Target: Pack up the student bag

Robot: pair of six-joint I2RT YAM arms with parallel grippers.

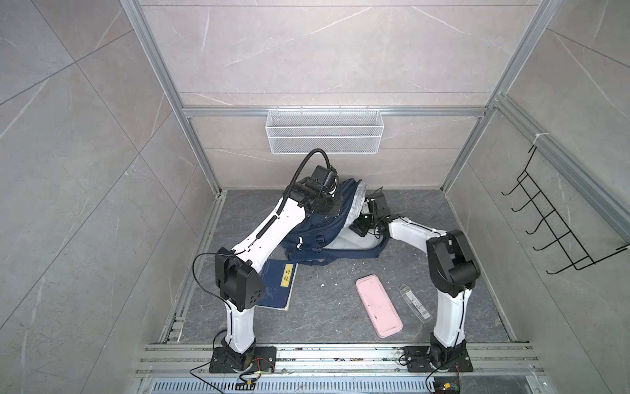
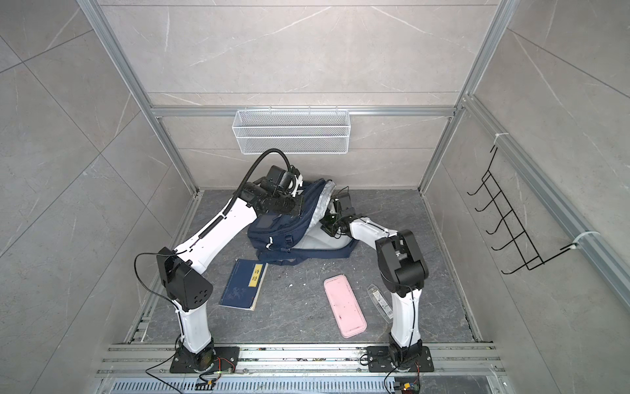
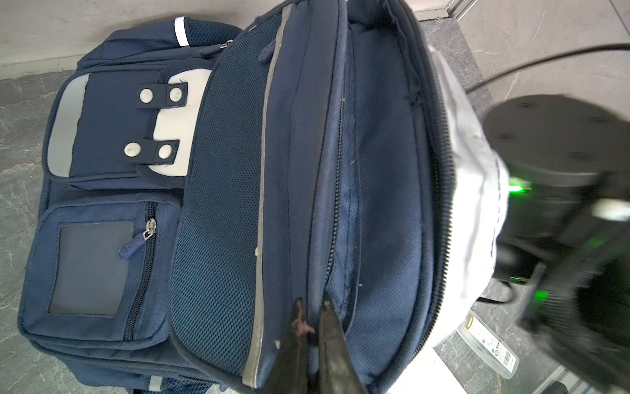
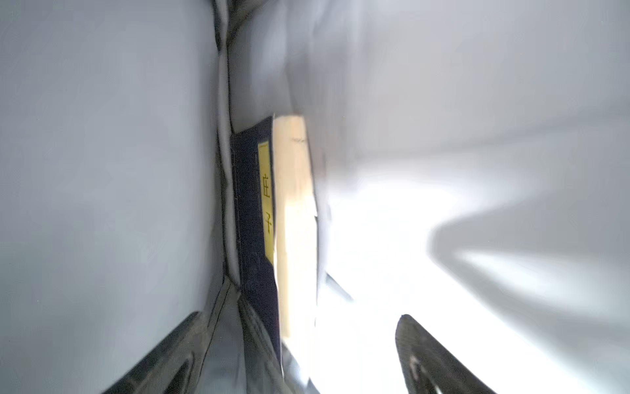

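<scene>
Dark grey stone-look floor [image 1: 324, 300], tiled walls around. The student bag [image 1: 315, 227] lies at the back middle of the floor, its whitish-lined mouth toward the right arm. I read the left gripper [image 3: 312, 327] as pressed together on a fold of the bag's navy fabric beside a zip. The right gripper [image 4: 300, 315] is inside the bag, jaws spread wide, gripping nothing. Beyond it a navy book [image 4: 252, 211] with a yellow label stands against the lining. Nearer the bases lie a blue book [image 1: 278, 286], pink case [image 1: 378, 307] and clear pack [image 1: 414, 303].
</scene>
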